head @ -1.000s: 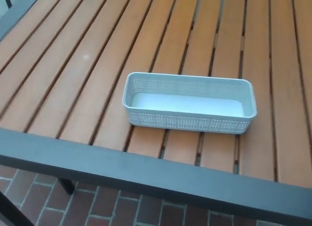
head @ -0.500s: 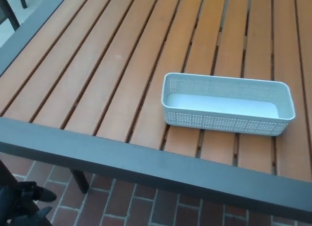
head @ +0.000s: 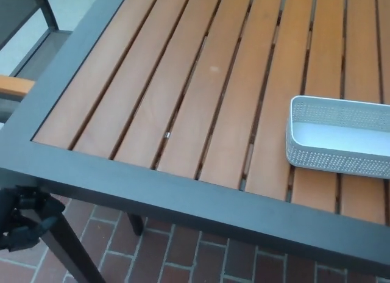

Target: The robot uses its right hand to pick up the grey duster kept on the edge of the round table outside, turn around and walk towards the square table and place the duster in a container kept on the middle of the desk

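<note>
A wooden slatted table (head: 183, 112) with a dark frame fills most of the head view, its near left corner seen at the lower left. A pale perforated container (head: 338, 136) rests on the slats at the right edge of the view and is cut off by that edge; what is seen of its inside is empty. The duster cannot be seen anywhere in the view, so its place cannot be told.

The left hand (head: 21, 219) is seen at the lower left, below the table's frame and just beside the near left table leg (head: 73, 252). Only a dark, partly cropped shape is shown, so whether its fingers are apart or together cannot be told. Nothing is seen to be held in it. The container lies well apart from that hand, far across the table toward the right and above the frame. The right hand is not shown at all.

A small pale speck (head: 167, 135) is seen in a gap between two slats, between the hand and the container but nearer the frame. Red brick paving (head: 195, 252) is seen under the table, to the right of the hand. A chair (head: 24, 57) with a wooden armrest is seen beyond the table's left edge, above the hand.
</note>
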